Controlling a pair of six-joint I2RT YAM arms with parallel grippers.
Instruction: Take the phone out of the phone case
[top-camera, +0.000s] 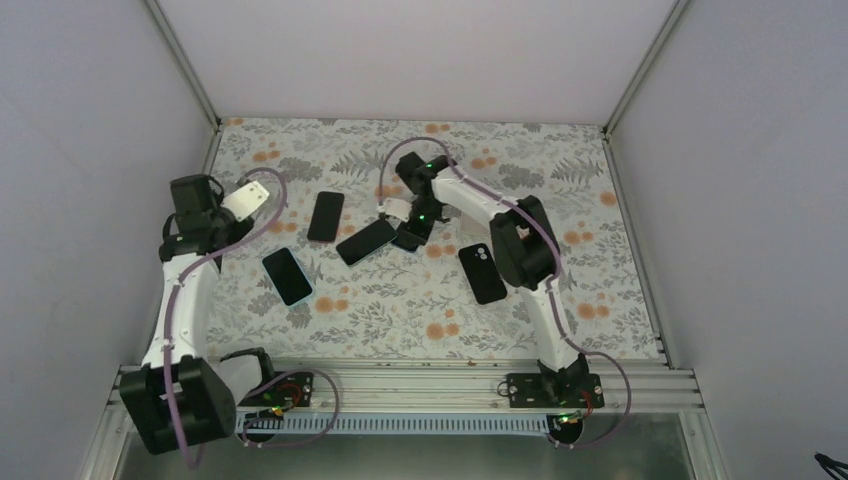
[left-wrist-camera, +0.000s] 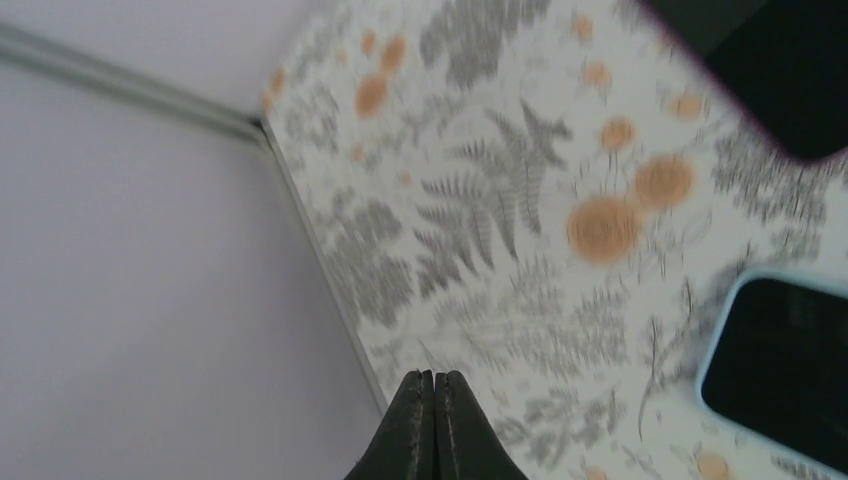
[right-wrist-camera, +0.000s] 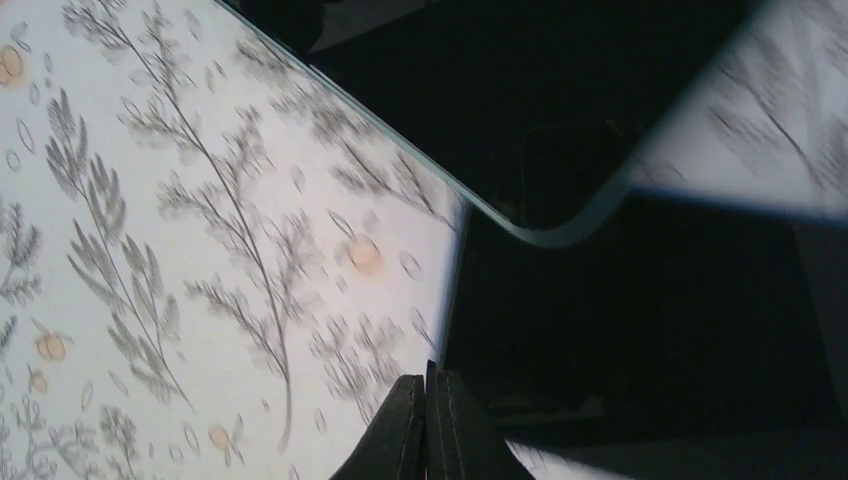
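Note:
Several phones lie on the floral table. A phone in a light blue case (top-camera: 288, 276) is at the left, and it shows low at the right in the left wrist view (left-wrist-camera: 790, 370). A dark phone (top-camera: 325, 216) lies behind it, with a maroon edge (left-wrist-camera: 790, 70). A phone with a pale rim (top-camera: 366, 241) lies mid-table, its corner (right-wrist-camera: 480, 110) close ahead of my right gripper (right-wrist-camera: 428, 382). That gripper (top-camera: 393, 211) is shut, with nothing seen between its fingers, beside a dark flat thing (right-wrist-camera: 650, 320). My left gripper (left-wrist-camera: 435, 378) is shut and empty, up by the left wall (top-camera: 252, 196).
A black case or phone lies back-up with its camera showing (top-camera: 483, 272), right of centre near the right arm's elbow (top-camera: 522, 243). The left wall's base rail (left-wrist-camera: 320, 250) runs close to the left fingers. White walls enclose the table on three sides.

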